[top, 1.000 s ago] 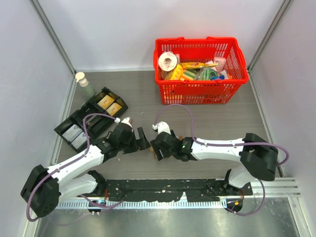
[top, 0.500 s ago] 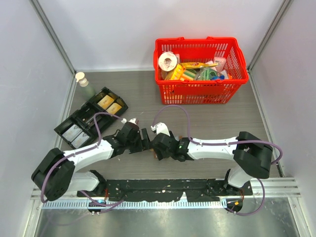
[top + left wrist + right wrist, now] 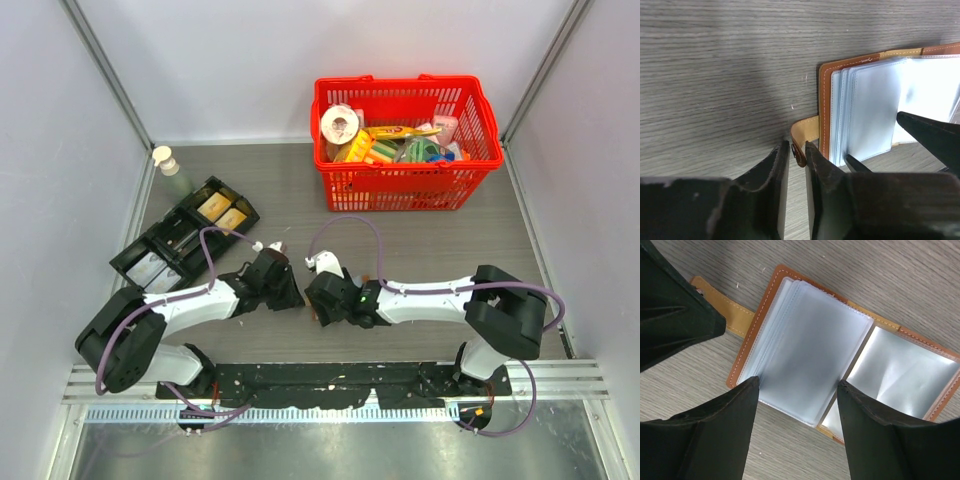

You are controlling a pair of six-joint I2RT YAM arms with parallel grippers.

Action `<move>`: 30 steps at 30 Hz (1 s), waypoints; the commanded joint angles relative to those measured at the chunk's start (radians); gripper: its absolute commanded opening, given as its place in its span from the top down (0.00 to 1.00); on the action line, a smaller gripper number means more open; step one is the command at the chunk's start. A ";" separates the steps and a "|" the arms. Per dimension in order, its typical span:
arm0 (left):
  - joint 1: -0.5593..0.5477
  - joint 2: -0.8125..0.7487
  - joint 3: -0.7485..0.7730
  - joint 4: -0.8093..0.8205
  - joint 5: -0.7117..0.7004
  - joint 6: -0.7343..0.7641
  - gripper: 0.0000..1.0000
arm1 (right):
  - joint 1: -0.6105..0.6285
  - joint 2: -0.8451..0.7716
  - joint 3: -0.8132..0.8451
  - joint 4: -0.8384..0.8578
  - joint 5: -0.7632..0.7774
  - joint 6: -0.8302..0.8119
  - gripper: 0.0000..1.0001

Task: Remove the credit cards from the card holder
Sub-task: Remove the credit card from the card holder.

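Meeting near the middle of the table (image 3: 420,250), left gripper (image 3: 290,292) and right gripper (image 3: 318,300), left wrist, card holder (image 3: 875,105) open flat on the table, narrow jaws pinching its tab (image 3: 805,131), right wrist, jaws wide, straddling clear sleeves (image 3: 805,350).

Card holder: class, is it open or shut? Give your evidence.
Open. The card holder lies spread flat on the table, clear plastic sleeves showing, its closing tab unfastened.

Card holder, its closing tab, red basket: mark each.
card holder (image 3: 815,350), right wrist view, clear sleeve page.
closing tab (image 3: 808,129), left wrist view, tan strap.
red basket (image 3: 400,188), top view, front wall.
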 commanded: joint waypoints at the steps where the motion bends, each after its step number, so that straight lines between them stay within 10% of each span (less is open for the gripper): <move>1: -0.007 0.025 0.021 0.005 -0.024 0.005 0.83 | -0.001 -0.006 -0.014 0.026 0.021 0.006 0.34; 5: -0.009 0.031 0.021 -0.016 -0.029 0.011 1.00 | -0.017 -0.030 -0.033 0.030 0.016 0.015 0.44; 23: -0.007 -0.047 -0.006 -0.109 -0.027 0.015 1.00 | -0.104 -0.201 -0.012 -0.304 0.397 0.188 0.49; 30: -0.007 -0.059 -0.002 -0.113 -0.033 0.007 1.00 | -0.093 -0.326 -0.025 -0.065 0.074 0.029 0.48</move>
